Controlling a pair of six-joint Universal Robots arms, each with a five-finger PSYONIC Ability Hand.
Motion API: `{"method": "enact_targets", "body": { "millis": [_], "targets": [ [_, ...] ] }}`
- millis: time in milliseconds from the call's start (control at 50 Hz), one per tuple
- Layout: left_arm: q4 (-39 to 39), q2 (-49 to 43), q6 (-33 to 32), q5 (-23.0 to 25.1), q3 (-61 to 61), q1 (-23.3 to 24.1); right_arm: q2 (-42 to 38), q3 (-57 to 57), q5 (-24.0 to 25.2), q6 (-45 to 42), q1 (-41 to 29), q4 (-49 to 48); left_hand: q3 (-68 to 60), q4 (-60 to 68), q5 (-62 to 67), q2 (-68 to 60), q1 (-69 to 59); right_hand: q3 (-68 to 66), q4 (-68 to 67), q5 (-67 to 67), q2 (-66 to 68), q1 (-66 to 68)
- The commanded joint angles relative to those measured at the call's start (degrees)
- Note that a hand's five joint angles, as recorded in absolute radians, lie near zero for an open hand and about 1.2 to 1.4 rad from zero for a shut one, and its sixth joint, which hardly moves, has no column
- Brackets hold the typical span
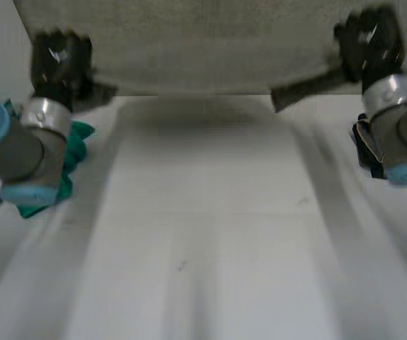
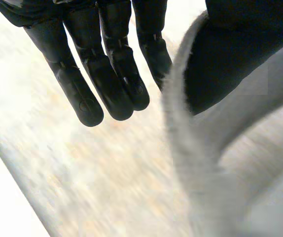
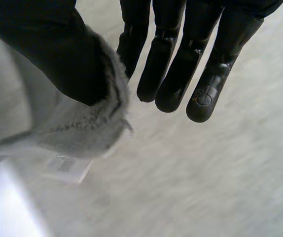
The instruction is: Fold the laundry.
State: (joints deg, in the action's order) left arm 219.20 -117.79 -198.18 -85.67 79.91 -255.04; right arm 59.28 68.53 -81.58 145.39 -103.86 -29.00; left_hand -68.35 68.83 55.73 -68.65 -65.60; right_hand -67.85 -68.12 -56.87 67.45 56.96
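At the left, a green cloth [image 1: 79, 138] lies on the white tabletop [image 1: 203, 234] by the left arm. The left hand [image 1: 58, 64] grips one corner of the grey cloth [image 1: 203, 42], thumb hooked in its edge, fingers [image 2: 107, 84] straight. The grey cloth hangs between both hands, lifted off the tabletop. The right hand [image 1: 370, 42] grips the other corner the same way.

Grey fuzzy cloth [image 1: 203, 49], spread wide and held up off the table at 12 o'clock, lower edge roughly level. One corner is pinched by left hand [image 1: 60, 60] at 10 o'clock, the other by right hand [image 1: 369, 42] at 2 o'clock. Small white tag [image 3: 67, 168] by the right-hand corner.
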Motion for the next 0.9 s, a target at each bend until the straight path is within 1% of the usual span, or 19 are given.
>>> {"method": "enact_targets", "body": {
  "millis": [20, 80, 160, 180, 240, 260, 320, 340, 360, 400, 420, 440, 520, 580, 620, 660, 780, 860, 900],
  "targets": [
    [-1.14, -5.25, -2.2, 0.77, 7.27, 0.16, -4.87, 8.89, 3.52, -0.63, 0.24, 5.96, -11.65, 11.17, 14.27, -11.35, -14.4, -12.15, -11.88, -13.13, 12.55, 23.04],
    [-4.21, -5.87, -5.71, 0.85, 10.25, 0.34, -4.97, 11.01, 5.02, -0.63, 0.24, 8.95, -11.65, 11.17, 14.27, -11.35, -14.4, -12.15, -11.88, -13.13, 12.55, 23.04],
    [-8.78, -4.74, -11.34, 0.77, 15.26, -0.1, -3.04, 13.47, 6.78, -0.98, 0.42, 17.2, -11.65, 11.17, 14.27, -11.35, -14.4, -12.15, -11.88, -13.13, 12.55, 23.04],
    [-9.75, -3.77, -12.39, 0.77, 16.4, -0.19, -1.38, 14.17, 7.3, -1.42, 0.5, 21.75, -11.65, 11.17, 14.27, -11.35, -14.4, -12.15, -11.88, -13.13, 12.55, 23.04],
    [-14.67, 2.28, -16.09, 0.68, 21.41, -0.37, 1.97, 15.14, 7.48, -3.26, 1.03, 29.85, -11.65, 11.17, 14.27, -11.35, -14.4, -12.15, -11.88, -13.13, 12.55, 23.04],
    [-16.25, 3.87, -16.79, 0.59, 22.73, -0.28, 4.85, 16.01, 7.4, -5.18, 1.9, 35.88, -11.65, 11.17, 14.27, -11.35, -14.4, -12.15, -11.88, -13.13, 12.55, 23.04],
    [-23.36, 10.37, -19.16, 0.5, 27.39, -0.19, 9.7, 17.51, 6.7, -8.97, 3.49, 45.32, -11.65, 11.17, 14.27, -11.35, -14.4, -12.15, -11.88, -13.13, 12.55, 23.04],
    [-25.47, 12.04, -19.69, 0.5, 28.36, -0.19, 12.67, 18.73, 6.52, -12.03, 4.71, 50.83, -11.65, 11.17, 14.27, -11.35, -14.4, -12.15, -11.88, -13.13, 12.55, 23.04],
    [-30.36, 15.01, -20.92, 0.5, 30.28, -0.19, 14.18, 19.62, 6.34, -13.89, 5.33, 53.67, -11.65, 11.17, 14.27, -11.35, -14.4, -12.15, -11.88, -13.13, 12.55, 23.04],
    [-35.75, 17.23, -22.33, 0.5, 31.61, -0.37, 16.29, 21.11, 6.26, -16.7, 6.3, 57.55, -11.65, 11.17, 14.27, -11.35, -14.4, -12.15, -11.88, -13.13, 12.55, 23.04],
    [-38.56, 17.94, -23.03, 0.59, 32.06, -0.37, 18.05, 22.68, 6.17, -19.67, 6.92, 60.44, -11.65, 11.17, 14.27, -11.35, -14.4, -12.15, -11.88, -13.13, 12.55, 23.04],
    [-43.72, 18.73, -24.08, 0.59, 32.49, -0.37, 18.67, 23.4, 6.08, -21.1, 7.18, 61.34, -11.65, 11.17, 14.27, -11.35, -14.4, -12.15, -11.88, -13.13, 12.55, 23.04],
    [-50.79, 18.47, -25.32, 0.59, 31.8, -0.28, 19.29, 25.34, 5.64, -25.15, 7.36, 61.09, -11.65, 11.17, 14.27, -11.35, -14.4, -12.15, -11.88, -13.13, 12.55, 23.04],
    [-49.32, 17.68, -25.32, 0.42, 29.78, -0.37, 17.98, 25.08, 4.94, -24.63, 7.01, 58.72, -11.65, 11.17, 14.27, -11.35, -14.4, -12.15, -11.88, -13.13, 12.55, 23.04],
    [-46.42, 15.84, -25.24, 0.33, 27.76, -0.45, 16.31, 24.64, 4.5, -23.67, 6.92, 56.7, -11.65, 11.17, 14.27, -11.35, -14.4, -12.15, -11.88, -13.13, 12.55, 23.04],
    [-44.05, 14.35, -25.06, 0.33, 26.53, -0.45, 12.99, 23.06, 3.54, -21.83, 6.48, 52.76, -11.65, 11.17, 14.27, -11.35, -14.4, -12.15, -11.88, -13.13, 12.55, 23.04],
    [-32.63, 8.02, -24.62, 0.33, 21.17, 0.07, 5.59, 18.31, -0.24, -18.39, 4.29, 43.08, -11.65, 11.17, 14.27, -11.35, -14.4, -12.15, -11.88, -13.13, 12.55, 23.04],
    [-25.24, 2.22, -25.06, 0.24, 15.64, 0.6, 0.85, 11.82, -2.09, -17.95, 2.71, 36.57, -11.65, 11.17, 14.27, -11.35, -14.4, -12.15, -11.88, -13.13, 12.55, 23.04],
    [-21.9, -1.03, -25.15, -0.02, 9.76, 1.3, -1.27, 5.93, -2.53, -17.77, 1.48, 32.27, -11.65, 11.17, 14.27, -11.35, -14.4, -12.15, -11.88, -13.13, 12.55, 23.04]
  ]
}}
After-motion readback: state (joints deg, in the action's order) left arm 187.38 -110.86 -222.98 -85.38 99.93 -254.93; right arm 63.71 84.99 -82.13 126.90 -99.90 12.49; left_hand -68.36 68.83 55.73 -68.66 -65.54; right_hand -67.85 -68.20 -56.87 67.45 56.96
